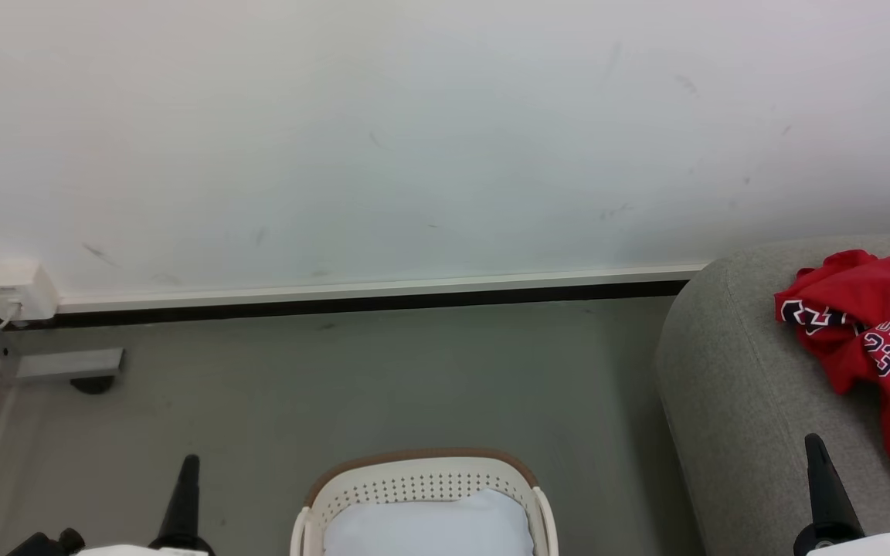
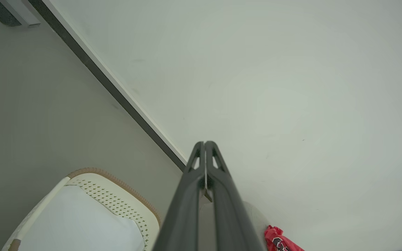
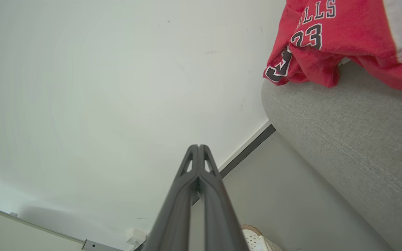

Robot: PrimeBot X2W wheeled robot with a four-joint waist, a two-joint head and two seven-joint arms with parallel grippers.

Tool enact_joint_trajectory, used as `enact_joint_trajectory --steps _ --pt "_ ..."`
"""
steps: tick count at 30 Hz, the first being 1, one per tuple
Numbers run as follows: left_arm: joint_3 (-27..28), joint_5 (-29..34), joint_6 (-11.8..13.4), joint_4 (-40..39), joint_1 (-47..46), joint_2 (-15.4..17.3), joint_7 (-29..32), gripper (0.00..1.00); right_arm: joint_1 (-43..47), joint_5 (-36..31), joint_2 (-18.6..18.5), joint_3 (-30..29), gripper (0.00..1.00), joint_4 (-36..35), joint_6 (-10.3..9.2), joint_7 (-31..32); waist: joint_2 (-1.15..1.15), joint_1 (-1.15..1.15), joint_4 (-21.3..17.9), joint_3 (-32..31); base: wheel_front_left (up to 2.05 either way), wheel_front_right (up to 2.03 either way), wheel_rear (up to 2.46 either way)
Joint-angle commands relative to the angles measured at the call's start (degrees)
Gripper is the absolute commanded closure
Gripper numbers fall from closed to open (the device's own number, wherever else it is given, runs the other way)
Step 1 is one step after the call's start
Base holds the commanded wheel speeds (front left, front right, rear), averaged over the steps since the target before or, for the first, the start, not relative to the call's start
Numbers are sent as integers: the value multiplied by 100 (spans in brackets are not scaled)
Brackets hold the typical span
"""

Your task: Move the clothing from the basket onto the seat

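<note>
The red clothing [image 1: 878,332] with "BULLS" and 23 lettering lies crumpled on the grey seat [image 1: 731,386] at the right; the same clothing [image 3: 344,38] drapes over the seat [image 3: 354,139] in the right wrist view. The cream basket [image 1: 422,483] with a brown rim stands on the floor at the bottom centre, with something pale white inside it. My left gripper [image 1: 190,463] is shut at the lower left, left of the basket [image 2: 117,202], holding nothing. My right gripper [image 1: 814,444] is shut over the seat's front, just left of the clothing, holding nothing.
A white wall with a dark skirting strip [image 1: 368,301] runs behind the grey floor [image 1: 383,378]. A white socket box [image 1: 16,287] and a metal bracket [image 1: 66,363] sit at the far left corner.
</note>
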Motion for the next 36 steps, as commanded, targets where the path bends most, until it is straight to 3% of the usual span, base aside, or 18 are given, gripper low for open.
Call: enact_joint_trajectory --steps 1,36 --pt "32 -155 -10 -69 -128 11 38 100 -115 171 -21 -49 100 -24 -5 41 -1 0 2 3 0 0 0" --pt "156 -1952 -16 -104 -313 -56 543 100 -302 2021 34 -366 100 43 -9 547 -1 0 58 79 0 0 0"
